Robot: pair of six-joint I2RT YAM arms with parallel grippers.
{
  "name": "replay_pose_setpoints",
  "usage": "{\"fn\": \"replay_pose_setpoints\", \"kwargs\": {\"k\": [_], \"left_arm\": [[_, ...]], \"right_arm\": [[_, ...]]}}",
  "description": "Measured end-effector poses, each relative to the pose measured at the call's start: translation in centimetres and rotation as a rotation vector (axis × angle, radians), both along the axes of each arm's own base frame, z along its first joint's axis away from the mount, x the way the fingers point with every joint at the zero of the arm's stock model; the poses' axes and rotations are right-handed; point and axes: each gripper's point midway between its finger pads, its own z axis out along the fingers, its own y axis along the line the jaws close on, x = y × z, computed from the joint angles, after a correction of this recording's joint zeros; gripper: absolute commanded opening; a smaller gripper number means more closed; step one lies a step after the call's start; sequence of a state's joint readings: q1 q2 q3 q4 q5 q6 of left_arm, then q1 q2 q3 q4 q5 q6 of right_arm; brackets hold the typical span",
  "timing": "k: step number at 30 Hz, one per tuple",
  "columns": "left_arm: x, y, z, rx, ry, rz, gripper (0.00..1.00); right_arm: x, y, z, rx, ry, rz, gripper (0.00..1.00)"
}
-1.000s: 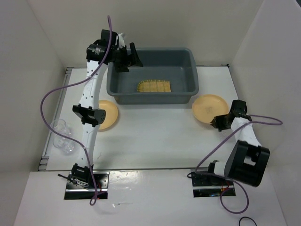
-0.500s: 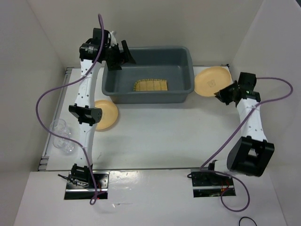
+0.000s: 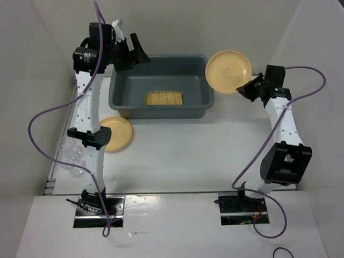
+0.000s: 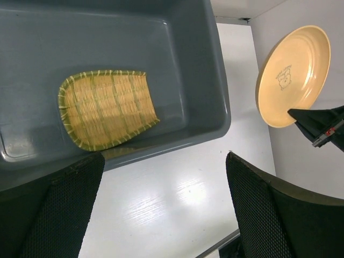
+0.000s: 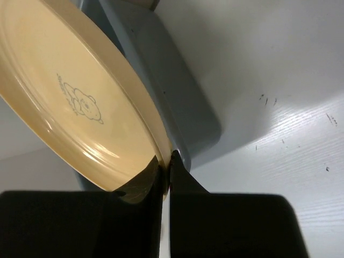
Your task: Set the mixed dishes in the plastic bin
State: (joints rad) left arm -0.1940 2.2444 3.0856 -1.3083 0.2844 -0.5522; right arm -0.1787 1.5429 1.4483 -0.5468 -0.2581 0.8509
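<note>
**Operator:** What is my right gripper doing?

**Spotter:** Your right gripper [image 3: 249, 89] is clenched on the rim of 1 plate [image 3: 228, 71]. You hold that plate in the air, tilted slightly, with the bear mark at its centre facing the top camera.

**Operator:** Is it over the bin?

**Spotter:** The plate hangs by the right end of the bin [image 3: 161, 111], close to the far right corner. From your left wrist it looks clear of the rim, and it is not inside.

**Operator:** And the left?

**Spotter:** Your left gripper [image 3: 135, 52] is released. Its jaws are spread wide with nothing between them. It is raised above the bin's far left corner, looking down into the tub.

**Operator:** What is in the bin?

**Spotter:** 1 tray [image 4: 105, 107] lies flat on the floor, near the middle of the near wall.

**Operator:** Where is the other plate?

**Spotter:** The 2nd plate [image 3: 119, 133] sits on the table [image 3: 177, 156], outside the bin and near its near left corner. Your left arm crosses over the plate's left edge. Clear cups [image 3: 70, 158] stand at the table's left edge, apart from the dishes.
</note>
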Motion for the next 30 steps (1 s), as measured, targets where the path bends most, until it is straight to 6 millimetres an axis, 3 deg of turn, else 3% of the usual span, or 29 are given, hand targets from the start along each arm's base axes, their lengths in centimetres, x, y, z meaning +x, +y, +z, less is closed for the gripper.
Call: {"fn": "replay_pose_setpoints", "kwargs": {"k": [6,9,11,15,18,20,23,28,30], "left_arm": [[-0.3,-0.2,0.1,0.003,0.001,-0.002,1.00],[-0.2,-0.2,0.1,0.005,0.000,0.002,1.00],[-0.2,-0.2,0.1,0.005,0.001,0.003,1.00],[-0.3,-0.1,-0.5,0.016,0.024,0.008,1.00],[-0.5,0.1,-1.3,0.039,0.058,0.027,1.00],[-0.6,0.4,-1.8,0.057,0.076,0.049,1.00],[-0.9,1.3,-2.3,0.093,0.097,0.096,1.00],[-1.5,3.0,-3.2,0.130,0.148,0.208,1.00],[-1.7,3.7,-3.6,0.150,0.164,0.243,1.00]], "right_arm": [[0.4,-1.6,0.4,0.014,-0.029,-0.028,0.00],[1.8,-0.2,1.5,0.020,-0.049,0.032,0.00],[4.6,2.1,3.5,-0.002,-0.094,0.109,0.00],[11.0,9.6,9.2,-0.058,-0.244,0.320,0.00],[14.5,15.3,11.5,-0.067,-0.364,0.457,0.00],[15.0,18.6,8.9,-0.028,-0.343,0.546,0.00],[15.2,21.5,2.2,-0.002,-0.208,0.632,0.00],[14.8,22.3,-8.4,0.025,0.015,0.696,0.00],[14.2,22.1,-11.3,0.019,0.090,0.710,0.00]]}}
